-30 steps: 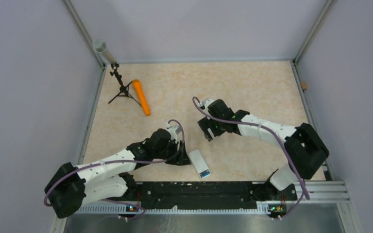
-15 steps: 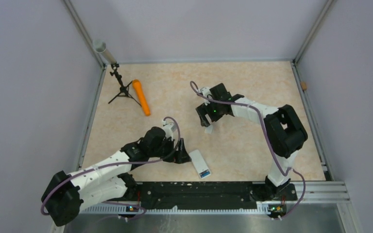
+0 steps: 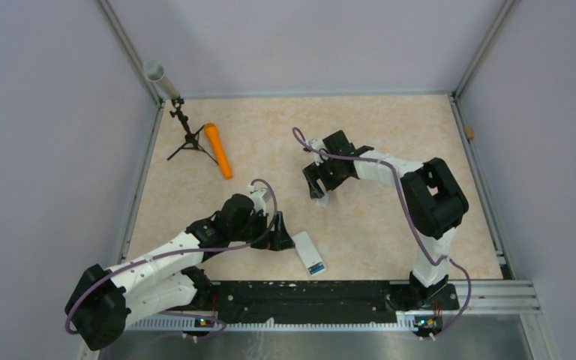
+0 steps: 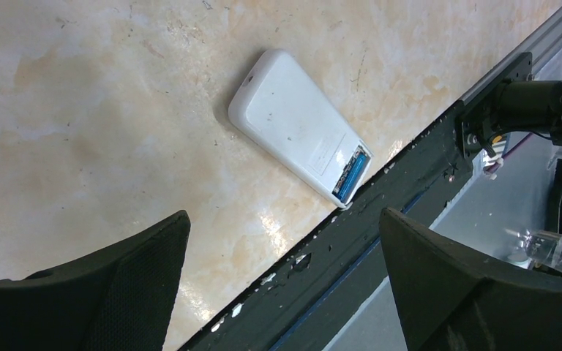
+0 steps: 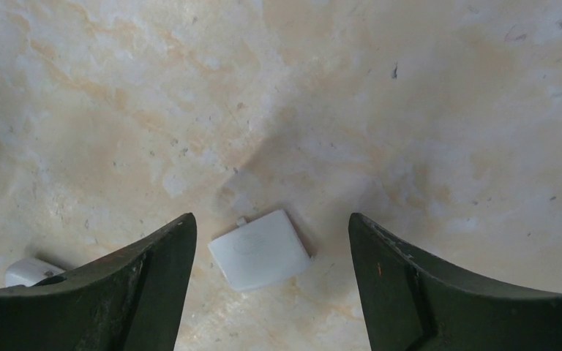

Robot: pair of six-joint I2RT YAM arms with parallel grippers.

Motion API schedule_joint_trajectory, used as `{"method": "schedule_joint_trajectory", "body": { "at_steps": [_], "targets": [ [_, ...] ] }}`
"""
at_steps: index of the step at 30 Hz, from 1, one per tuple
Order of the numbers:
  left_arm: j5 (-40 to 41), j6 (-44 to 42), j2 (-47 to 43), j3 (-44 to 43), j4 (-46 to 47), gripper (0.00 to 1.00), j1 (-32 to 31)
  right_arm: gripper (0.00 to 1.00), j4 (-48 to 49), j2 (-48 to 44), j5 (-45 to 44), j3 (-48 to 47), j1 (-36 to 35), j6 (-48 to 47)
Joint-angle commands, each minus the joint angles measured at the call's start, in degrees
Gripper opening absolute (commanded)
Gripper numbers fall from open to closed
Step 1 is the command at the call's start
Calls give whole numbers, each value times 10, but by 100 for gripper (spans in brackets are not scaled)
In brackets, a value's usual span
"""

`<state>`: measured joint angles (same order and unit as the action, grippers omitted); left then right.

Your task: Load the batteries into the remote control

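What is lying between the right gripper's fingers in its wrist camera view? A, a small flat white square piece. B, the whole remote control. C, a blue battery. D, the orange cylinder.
A: in the right wrist view a small flat white piece lies on the table between the open fingers of the right gripper, not gripped.

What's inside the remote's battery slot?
A blue battery shows in the remote's open slot. Whether a dark one lies beside it, I cannot tell.

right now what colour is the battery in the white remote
Blue slim battery, clearest in left wrist view.
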<state>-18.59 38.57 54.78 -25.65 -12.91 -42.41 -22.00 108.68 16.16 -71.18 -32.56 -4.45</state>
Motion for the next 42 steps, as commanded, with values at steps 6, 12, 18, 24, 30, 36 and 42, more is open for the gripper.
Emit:
{"method": "schedule_joint_trajectory", "body": {
  "at_steps": [6,12,18,24,30,36,42],
  "targets": [
    [-12,-5,3,5,32,99,7,71,17,-53,13,74,-3,24],
    [-15,-2,7,6,38,99,8,69,17,-72,-10,105,-27,28],
    [-17,0,9,10,42,99,8,69,30,-86,-46,128,-51,27],
    [-18,1,7,12,43,99,8,69,6,-91,-96,101,-53,20],
    [-20,3,8,13,46,99,8,69,5,-90,-103,77,-54,7],
    [-21,3,10,14,48,99,9,69,10,-66,-47,61,-48,-5],
    [-21,3,9,18,49,99,9,70,19,-50,-24,53,-48,-10]
  ]
}}
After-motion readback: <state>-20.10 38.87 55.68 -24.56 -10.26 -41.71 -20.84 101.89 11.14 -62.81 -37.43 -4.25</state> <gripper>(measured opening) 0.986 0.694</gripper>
